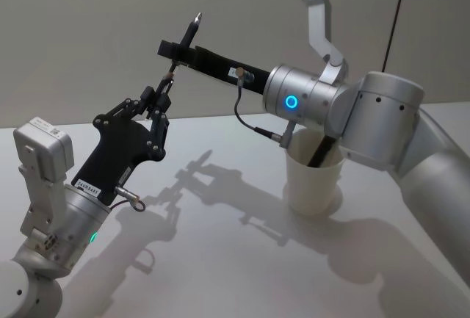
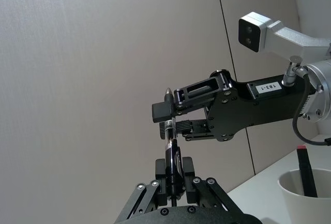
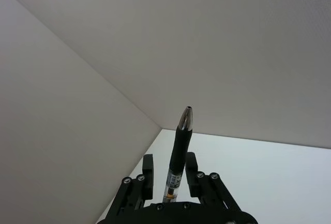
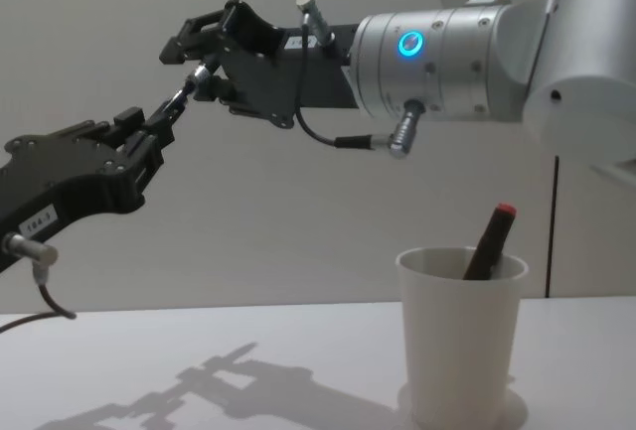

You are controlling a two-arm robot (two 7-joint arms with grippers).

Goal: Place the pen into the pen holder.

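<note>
High above the table, a black pen [image 1: 189, 33] with a silver tip stands tilted, tip up. My left gripper [image 1: 165, 87] reaches up from the left and is shut on the pen's lower end [image 2: 170, 157]. Coming in from the right, my right gripper [image 1: 175, 50] straddles the pen's upper part [image 3: 178, 151]. Its fingers [image 3: 148, 169] stand a little off the barrel on both sides. The pen holder [image 1: 312, 186], a white paper cup, stands on the table below my right arm. In the chest view the pen [image 4: 184, 95] bridges both grippers, well left of the cup [image 4: 462, 351].
A dark marker with a red cap [image 4: 492, 241] leans inside the cup. The white table [image 1: 220, 259] stretches out in front of the cup and to its left. A plain wall stands behind. My right forearm hangs over the cup.
</note>
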